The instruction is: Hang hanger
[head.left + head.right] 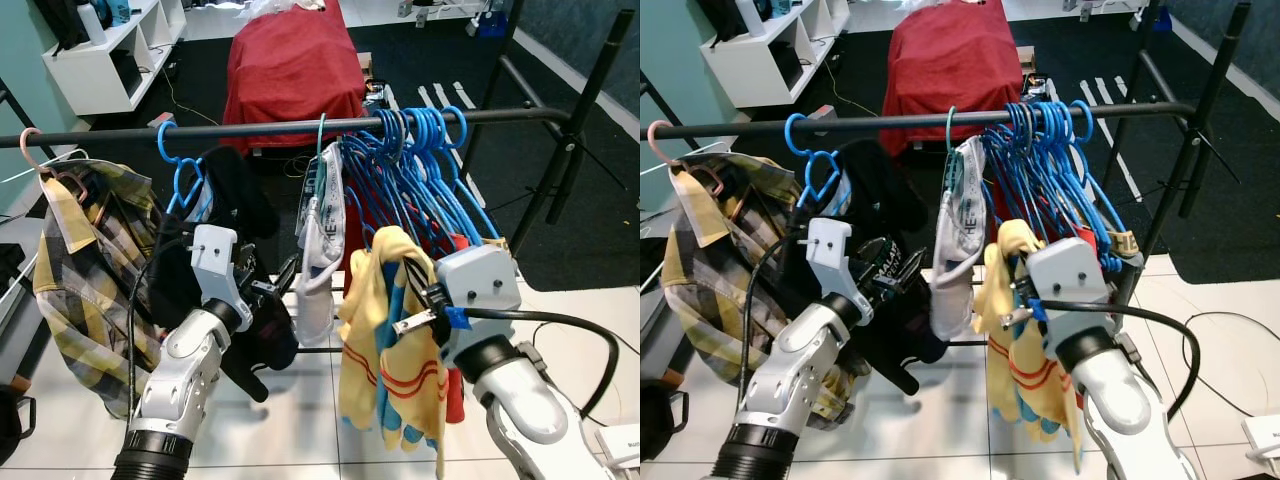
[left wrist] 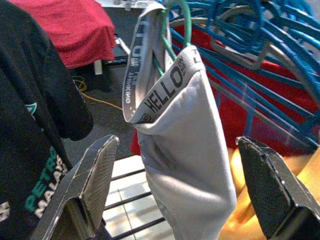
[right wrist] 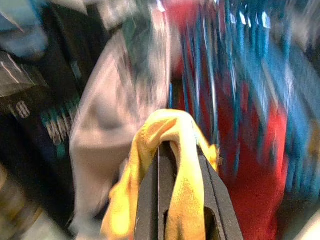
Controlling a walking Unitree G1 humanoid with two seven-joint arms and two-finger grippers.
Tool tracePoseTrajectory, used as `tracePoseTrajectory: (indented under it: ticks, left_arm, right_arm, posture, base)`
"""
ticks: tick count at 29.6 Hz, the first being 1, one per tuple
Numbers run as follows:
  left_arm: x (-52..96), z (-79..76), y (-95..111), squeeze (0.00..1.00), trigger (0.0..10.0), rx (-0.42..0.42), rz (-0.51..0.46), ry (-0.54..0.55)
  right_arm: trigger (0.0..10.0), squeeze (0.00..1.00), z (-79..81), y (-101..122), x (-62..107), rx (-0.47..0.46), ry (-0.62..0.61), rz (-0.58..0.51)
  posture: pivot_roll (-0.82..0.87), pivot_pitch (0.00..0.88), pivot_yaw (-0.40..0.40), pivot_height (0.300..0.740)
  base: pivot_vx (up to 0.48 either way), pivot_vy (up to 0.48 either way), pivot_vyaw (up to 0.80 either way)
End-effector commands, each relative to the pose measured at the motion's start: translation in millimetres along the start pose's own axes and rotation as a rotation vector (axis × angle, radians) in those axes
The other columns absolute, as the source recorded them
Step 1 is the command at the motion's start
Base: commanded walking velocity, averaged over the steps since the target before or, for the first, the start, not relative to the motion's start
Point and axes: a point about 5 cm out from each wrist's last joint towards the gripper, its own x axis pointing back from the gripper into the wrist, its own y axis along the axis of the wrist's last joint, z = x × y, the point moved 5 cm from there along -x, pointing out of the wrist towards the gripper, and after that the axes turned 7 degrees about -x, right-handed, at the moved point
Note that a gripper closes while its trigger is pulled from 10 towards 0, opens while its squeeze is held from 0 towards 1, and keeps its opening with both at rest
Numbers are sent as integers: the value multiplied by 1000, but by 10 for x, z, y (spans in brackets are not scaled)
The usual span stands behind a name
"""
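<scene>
A black rail (image 1: 280, 127) runs across in front of me. From it hangs a green hanger (image 1: 321, 135) carrying a grey-white garment (image 1: 318, 235) with a "HELLO" waistband. My left gripper (image 1: 284, 276) is open just left of this garment, whose cloth (image 2: 190, 160) lies between and beyond the two spread fingers (image 2: 95, 175). My right gripper (image 1: 412, 276) is shut on the top of a yellow striped cloth (image 1: 385, 350), below a bunch of blue hangers (image 1: 420, 150). The right wrist view is blurred; yellow cloth (image 3: 177, 135) is draped over its closed fingers (image 3: 150, 200).
A plaid shirt (image 1: 75, 260) and a black T-shirt (image 1: 235, 200) hang on the rail's left part. The rack's black legs (image 1: 560, 160) stand at the right. Behind are a red-covered table (image 1: 292, 65) and a white shelf (image 1: 110, 60). White tiles (image 1: 300, 420) lie below.
</scene>
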Motion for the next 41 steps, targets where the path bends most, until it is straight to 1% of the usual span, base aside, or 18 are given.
tracePoseTrajectory:
  ticks: [1, 5, 7, 11, 15, 17, 18, 19, 21, 23, 28, 31, 32, 34, 35, 36, 39, 41]
  left_arm:
    - [47, 15, -39, 0, 10000, -6, 17, -8]
    - [66, 34, -56, 0, 10000, -5, 29, 6]
    - [141, 93, -150, 0, 10000, 15, 77, 58]
    - [188, 135, -186, 0, 10000, 26, 89, 78]
    - [243, 242, -232, 0, 10000, 45, 101, 125]
    - [272, 338, -276, 0, 10000, 81, 110, 165]
    - [272, 338, -276, 0, 10000, 81, 110, 165]
    - [292, 410, -304, 0, 10000, 99, 117, 191]
    - [311, 474, -329, 0, 10000, 106, 123, 212]
    - [348, 584, -365, 0, 10000, 95, 138, 251]
    - [354, 649, -377, 0, 10000, 78, 150, 277]
    - [285, 663, -338, 0, 10000, 60, 140, 271]
    - [165, 636, -300, 0, 10000, 68, 129, 246]
    - [165, 636, -300, 0, 10000, 68, 129, 246]
    - [81, 613, -274, 0, 10000, 76, 121, 227]
    - [81, 613, -274, 0, 10000, 76, 121, 227]
    - [-183, 527, -271, 0, 10000, 126, 130, 170]
    - [-270, 521, -294, 0, 10000, 134, 152, 162]
  right_arm:
    - [10000, 0, 11, 23, -1, -22, 8, -20]
    - [10000, 0, -19, 0, -14, -36, -1, -17]
    - [10000, 0, -109, -10, -94, -35, -26, -24]
    - [10000, 0, -115, -26, -126, -34, -27, -21]
    - [10000, 0, -126, -14, -154, -39, -31, -38]
    - [10000, 0, -175, 18, -185, -12, -46, -55]
    - [10000, 0, -175, 18, -185, -12, -46, -55]
    - [10000, 0, -208, 31, -206, 12, -52, -61]
    - [10000, 0, -239, 40, -225, 23, -55, -65]
    - [10000, 0, -307, 49, -275, 38, -50, -68]
    - [10000, 0, -348, 51, -344, 49, -36, -71]
    - [10000, 0, -352, 48, -451, 47, -10, -77]
    - [10000, 0, -344, 72, -546, 13, 11, -93]
    - [10000, 0, -344, 72, -546, 13, 11, -93]
    - [10000, 0, -334, 90, -607, -14, 25, -104]
    - [10000, 0, -334, 90, -607, -14, 25, -104]
    - [10000, 0, -291, 108, -781, -89, 86, -114]
    - [10000, 0, -266, 114, -864, -107, 114, -117]
  posture:
    - [-186, 149, 81, 740]
    - [-171, 154, 86, 740]
    - [-164, 155, 86, 740]
    - [-140, 151, 83, 740]
    - [-129, 151, 85, 740]
    - [-124, 142, 85, 740]
    - [-124, 142, 85, 740]
    - [-123, 140, 84, 740]
    - [-118, 137, 80, 740]
    - [-104, 129, 65, 740]
    - [-90, 121, 50, 740]
    - [-80, 114, 38, 740]
    - [-80, 106, 35, 740]
    - [-80, 106, 35, 740]
    - [-82, 105, 36, 740]
    - [-82, 105, 36, 740]
    - [-88, 84, 34, 740]
    - [-80, 81, 26, 740]
  base:
    - [0, 0, 0]
    - [0, 0, 0]
    - [-349, 0, 0]
    - [-366, 0, 0]
    - [-367, 0, 0]
    - [-369, 0, 0]
    - [-371, 0, 0]
    - [-368, 0, 0]
    - [-368, 0, 0]
    - [-364, 0, 397]
    - [-216, 0, 791]
    - [0, 0, 788]
    - [0, 0, 788]
    - [0, 0, 788]
    - [0, 0, 788]
    - [0, 0, 788]
    - [0, 0, 788]
    - [0, 0, 788]
